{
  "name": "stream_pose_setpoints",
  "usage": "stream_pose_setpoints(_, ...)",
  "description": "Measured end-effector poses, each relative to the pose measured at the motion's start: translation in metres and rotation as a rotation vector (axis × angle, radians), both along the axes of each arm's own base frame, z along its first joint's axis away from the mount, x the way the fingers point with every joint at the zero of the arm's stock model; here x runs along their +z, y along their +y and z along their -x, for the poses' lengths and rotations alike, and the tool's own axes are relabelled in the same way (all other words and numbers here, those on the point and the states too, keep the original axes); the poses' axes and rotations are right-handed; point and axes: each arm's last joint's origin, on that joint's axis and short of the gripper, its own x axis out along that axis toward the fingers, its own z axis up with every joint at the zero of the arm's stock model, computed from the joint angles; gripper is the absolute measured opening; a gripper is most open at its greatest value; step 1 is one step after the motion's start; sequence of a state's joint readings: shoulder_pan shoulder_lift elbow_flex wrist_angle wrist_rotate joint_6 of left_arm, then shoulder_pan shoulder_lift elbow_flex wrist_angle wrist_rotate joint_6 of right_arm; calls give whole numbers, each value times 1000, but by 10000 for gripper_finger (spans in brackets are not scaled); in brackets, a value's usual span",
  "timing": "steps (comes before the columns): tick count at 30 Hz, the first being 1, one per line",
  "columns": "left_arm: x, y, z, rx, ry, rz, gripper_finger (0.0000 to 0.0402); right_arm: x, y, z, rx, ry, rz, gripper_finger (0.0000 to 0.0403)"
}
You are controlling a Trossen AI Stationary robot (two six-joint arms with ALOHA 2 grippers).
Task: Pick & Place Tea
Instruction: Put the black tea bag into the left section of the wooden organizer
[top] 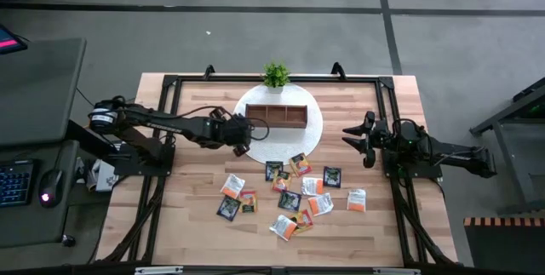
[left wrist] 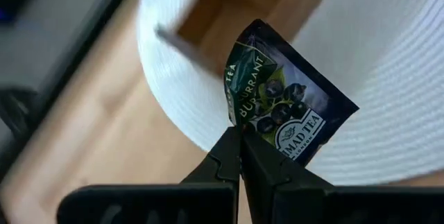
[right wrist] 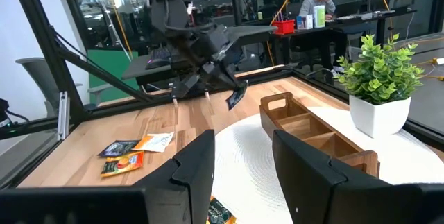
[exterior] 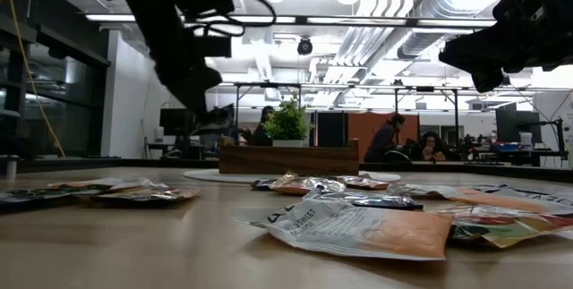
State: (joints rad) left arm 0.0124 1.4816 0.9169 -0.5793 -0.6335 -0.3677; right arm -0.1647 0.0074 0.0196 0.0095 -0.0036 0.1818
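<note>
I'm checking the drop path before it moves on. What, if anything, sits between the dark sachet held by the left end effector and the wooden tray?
Nothing visible. The left end effector holds the dark sachet above the white mat, just beside the wooden tray, with open space between them.

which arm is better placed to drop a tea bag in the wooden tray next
Left. The left gripper is shut on a dark tea sachet beside the wooden tray. The right gripper hangs open and empty, farther away.
</note>
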Motion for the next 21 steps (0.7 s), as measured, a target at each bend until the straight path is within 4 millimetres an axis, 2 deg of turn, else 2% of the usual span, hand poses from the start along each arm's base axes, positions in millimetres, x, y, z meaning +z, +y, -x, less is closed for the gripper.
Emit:
stream_pose_setpoints(9, 9, 4, -15, -122, 20, -257, 0, 0, 0, 0, 0, -1, 0, 142)
stream_pose_setpoints(18, 14, 13, -16, -63, 23, -329, 0, 0, 0, 0, 0, -1, 0, 142)
stream_pose_setpoints(21, 24, 13, -19, -64, 21, -327, 0, 0, 0, 0, 0, -1, 0, 142)
